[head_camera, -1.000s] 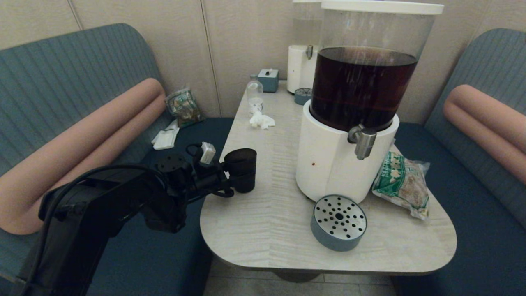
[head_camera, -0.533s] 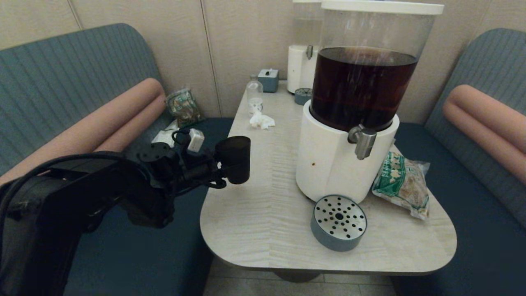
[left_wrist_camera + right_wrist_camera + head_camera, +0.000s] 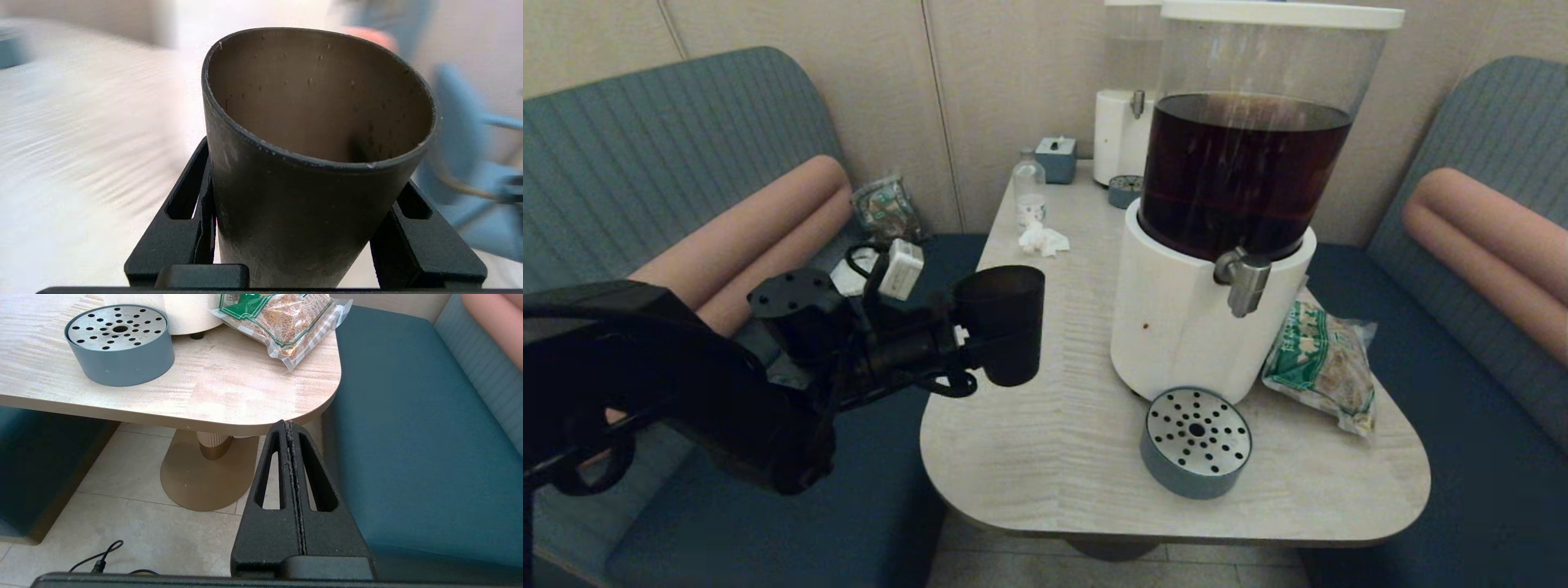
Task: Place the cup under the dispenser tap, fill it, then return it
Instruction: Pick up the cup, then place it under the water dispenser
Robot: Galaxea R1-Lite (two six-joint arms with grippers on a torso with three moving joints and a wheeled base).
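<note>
The near-black tapered cup (image 3: pixel 1005 322) hangs upright above the table's left edge, with my left gripper (image 3: pixel 980 347) shut on its lower wall. In the left wrist view the cup (image 3: pixel 310 171) fills the frame, empty inside, a black finger (image 3: pixel 192 220) on each side. The dispenser tap (image 3: pixel 1243 278), a brushed-steel spout, juts from the white base (image 3: pixel 1176 327) of the big dispenser of dark brown drink, well right of the cup. My right gripper (image 3: pixel 289 426) is shut on nothing, parked low off the table's near right corner.
A round grey drip tray (image 3: pixel 1195 441) with a perforated steel top sits below and left of the tap. A green snack bag (image 3: pixel 1319 363) lies right of the base. Behind are a small clear bottle (image 3: pixel 1029 189), crumpled tissue (image 3: pixel 1043 239) and a pale second dispenser (image 3: pixel 1127 122).
My left arm has lifted the cup off the table's left edge and carried it a little to the right, toward the dispenser. The right arm has not moved.
</note>
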